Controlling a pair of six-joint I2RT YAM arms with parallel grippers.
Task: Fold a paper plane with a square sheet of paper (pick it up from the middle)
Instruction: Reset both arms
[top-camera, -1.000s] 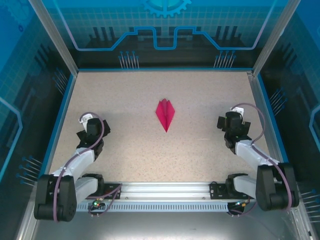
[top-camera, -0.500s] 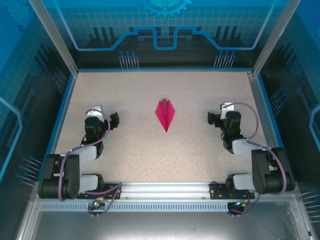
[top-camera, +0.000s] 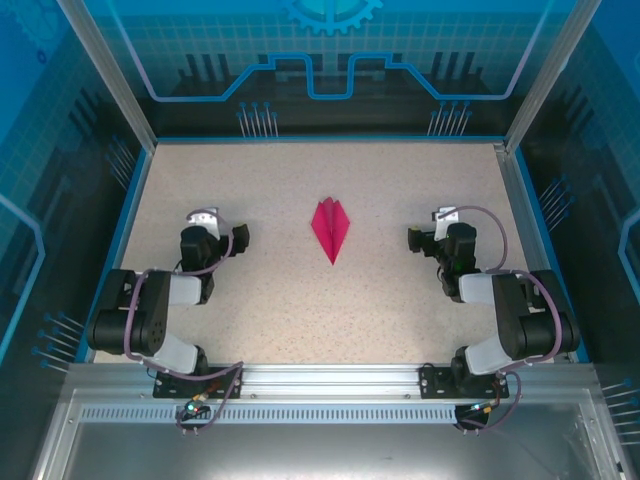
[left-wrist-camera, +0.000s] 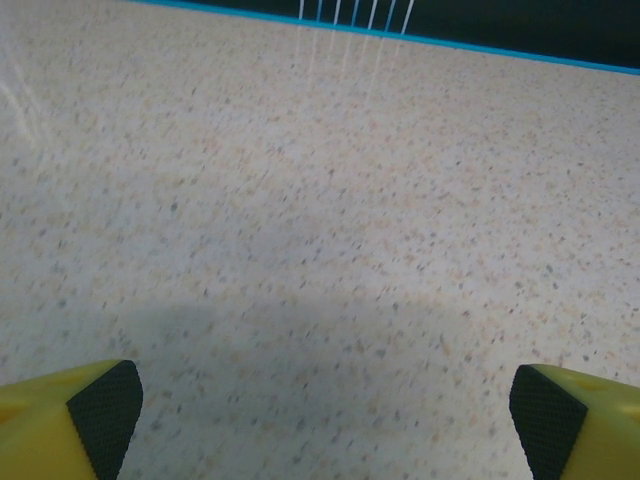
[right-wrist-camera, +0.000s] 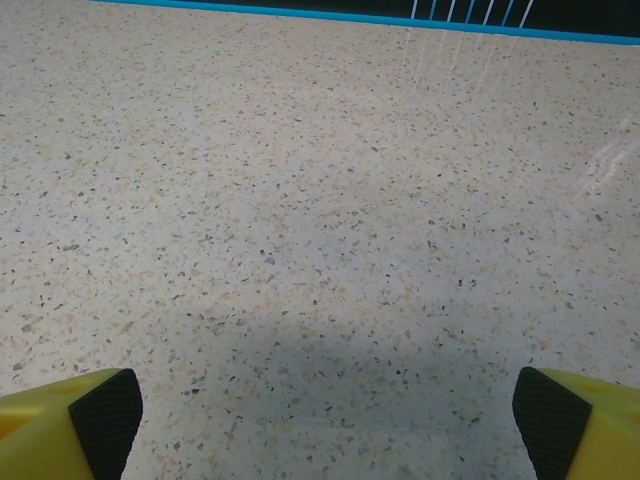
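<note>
Speckled beige with a stone-like grain, the table (top-camera: 300, 170) is flat and slightly glossy, and a thin blue rim (top-camera: 320, 138) frames it. Toward the left edge, the left gripper (top-camera: 213, 237) sits low over the surface with its jaws spread wide and nothing between them. From above, its black body hides most of the fingers (left-wrist-camera: 40, 425), so their tips are hard to make out there. In the left wrist view the two fingers are yellow, faced with black, finely textured pads (left-wrist-camera: 105, 410). They poke in at the bottom corners, cut off by the frame, with bare table between them.

About midway between the side edges lies the paper plane (top-camera: 331, 228). It is thin magenta-pink paper folded into a slim dart, with its sharp tip toward the near edge and a centre crease along its length. Its finer folds are too small to read.

Toward the right edge, the right gripper (top-camera: 440, 240) is likewise wide open and empty, well apart from the plane. In the right wrist view its yellow fingers and black pads are cropped the same way.
</note>
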